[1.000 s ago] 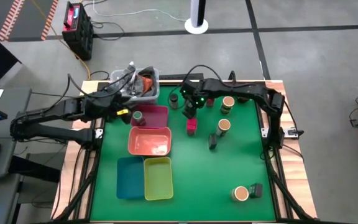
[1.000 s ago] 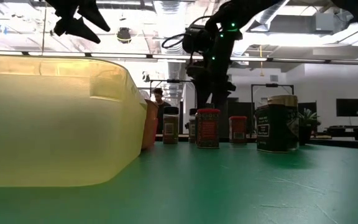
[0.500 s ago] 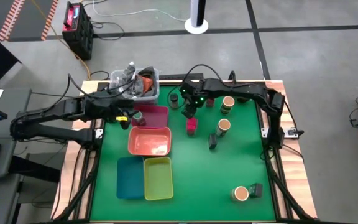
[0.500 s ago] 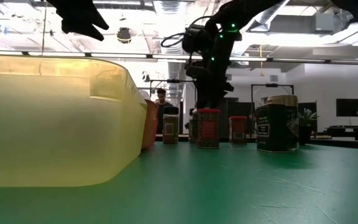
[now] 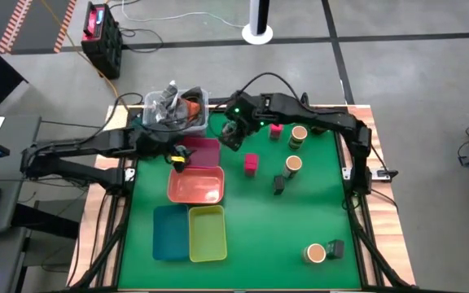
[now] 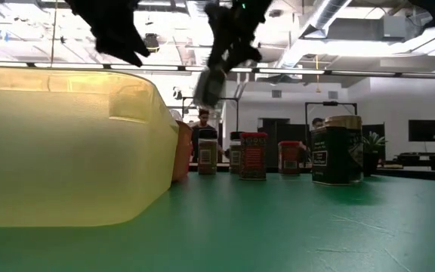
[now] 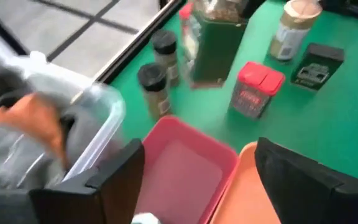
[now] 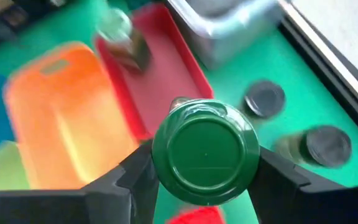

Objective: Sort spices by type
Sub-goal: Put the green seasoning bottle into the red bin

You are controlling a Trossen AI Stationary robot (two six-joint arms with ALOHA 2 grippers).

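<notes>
The spices sit mostly at the back of the green table [image 5: 300, 220]. One jar [image 8: 205, 151] with a green lid is up in the air, squeezed between the two fingers of the right gripper [image 5: 231, 135]. It hangs tilted just past the edge of the pink tray [image 5: 203, 152], between that tray and the red box [image 5: 251, 164]. In the low view the same jar [image 6: 209, 85] is high above the table, leaning to one side.

The left gripper [image 5: 179, 157] is over the spot where the pink tray meets the orange tray [image 5: 195, 185]. Its fingers [image 7: 114, 180] are spread apart with nothing between them.

Inside the pink tray one more jar stands up [image 8: 124, 38].

On the table, a small pink box [image 5: 276, 129] sits near the back. Two round jars with tan tops stand close by, one [image 5: 298, 135] behind the other [image 5: 293, 165]. A little dark one [image 5: 278, 185] is just beside the front tan jar. Far off, near the front right corner, another tan-topped jar [image 5: 315, 254] sits touching a small dark box [image 5: 335, 247].

Two jars with dark lids [image 7: 153, 88] stand near the clear bin [image 5: 177, 110], which has crumpled things in it.

The teal tray [image 5: 169, 231] and yellow tray [image 5: 206, 232] lie side by side in front of the orange one.

The red box has a label [image 6: 253, 156], but the words are too small to read.
</notes>
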